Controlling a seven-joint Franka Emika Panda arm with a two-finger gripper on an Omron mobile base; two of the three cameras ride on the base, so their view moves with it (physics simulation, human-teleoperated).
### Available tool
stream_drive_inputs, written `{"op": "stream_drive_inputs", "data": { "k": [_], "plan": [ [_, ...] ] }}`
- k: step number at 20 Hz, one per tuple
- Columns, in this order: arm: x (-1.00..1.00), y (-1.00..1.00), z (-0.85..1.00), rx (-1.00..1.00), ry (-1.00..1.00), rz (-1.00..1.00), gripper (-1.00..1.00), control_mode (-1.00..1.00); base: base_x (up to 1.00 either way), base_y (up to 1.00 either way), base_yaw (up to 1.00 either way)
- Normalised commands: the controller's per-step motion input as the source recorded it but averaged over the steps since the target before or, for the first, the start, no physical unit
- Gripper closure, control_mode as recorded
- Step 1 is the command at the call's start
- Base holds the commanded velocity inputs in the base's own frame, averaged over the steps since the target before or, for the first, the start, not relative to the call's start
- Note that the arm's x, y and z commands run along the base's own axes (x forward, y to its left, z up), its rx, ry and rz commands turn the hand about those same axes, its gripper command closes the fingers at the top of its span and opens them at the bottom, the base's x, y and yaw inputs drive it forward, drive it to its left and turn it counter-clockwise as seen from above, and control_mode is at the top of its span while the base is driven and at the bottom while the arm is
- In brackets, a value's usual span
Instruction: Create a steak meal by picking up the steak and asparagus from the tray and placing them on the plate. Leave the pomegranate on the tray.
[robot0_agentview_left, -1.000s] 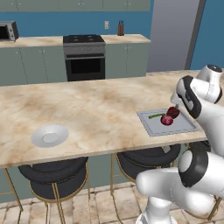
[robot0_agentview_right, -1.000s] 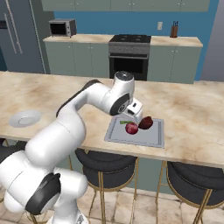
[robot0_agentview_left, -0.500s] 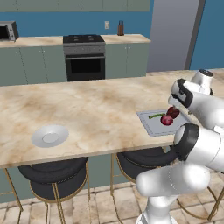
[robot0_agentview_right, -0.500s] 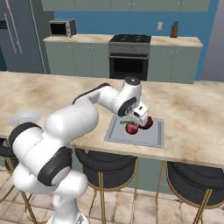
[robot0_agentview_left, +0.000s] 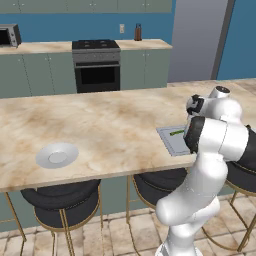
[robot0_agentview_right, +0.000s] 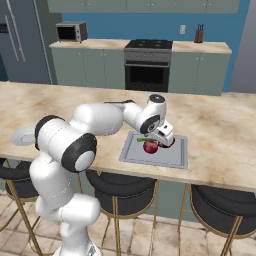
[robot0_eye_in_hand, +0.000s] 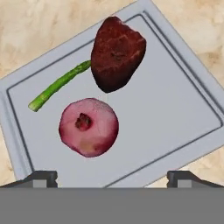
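While the arm hides the steak (robot0_eye_in_hand: 117, 53) from the left base, the hand view shows the pincer (robot0_eye_in_hand: 112, 178) wide.

On the tray (robot0_eye_in_hand: 192, 87) I see the pomegranate (robot0_eye_in_hand: 89, 127) crowding the steak (robot0_eye_in_hand: 117, 52) and asparagus (robot0_eye_in_hand: 59, 85); the tray's other half lies open.

The grey tray (robot0_eye_in_hand: 183, 109) lay flat on the table. On it the dark red-brown steak (robot0_eye_in_hand: 117, 53) rested, its edge touching or perhaps just overlapping the thin green asparagus (robot0_eye_in_hand: 57, 86). The round white plate (robot0_agentview_left: 57, 155) sat well apart from the tray, holding nothing.
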Motion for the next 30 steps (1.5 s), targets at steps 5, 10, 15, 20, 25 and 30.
{"op": "stream_drive_inputs", "data": {
  "k": [5, 10, 15, 20, 25, 30],
  "plan": [
    [0.61, -0.27, -0.22, 0.02, 0.02, -0.01, -1.0, -1.0, 0.0, 0.0, 0.0],
    [0.57, -0.21, -0.24, 0.02, 0.01, 0.0, -1.0, -1.0, 0.0, 0.0, 0.0],
    [0.47, -0.24, -0.35, 0.02, 0.01, 0.0, -1.0, -1.0, 0.0, 0.0, 0.0],
    [0.48, -0.15, -0.37, 0.0, 0.01, 0.0, -1.0, -1.0, 0.0, 0.0, 0.0],
    [0.45, 0.0, -0.37, 0.0, 0.0, 0.0, -1.0, -1.0, 0.0, 0.0, 0.0],
    [0.12, 0.0, -0.64, 0.0, 0.0, 0.0, 1.0, -1.0, 0.0, 0.0, 0.0]
  ]
}}
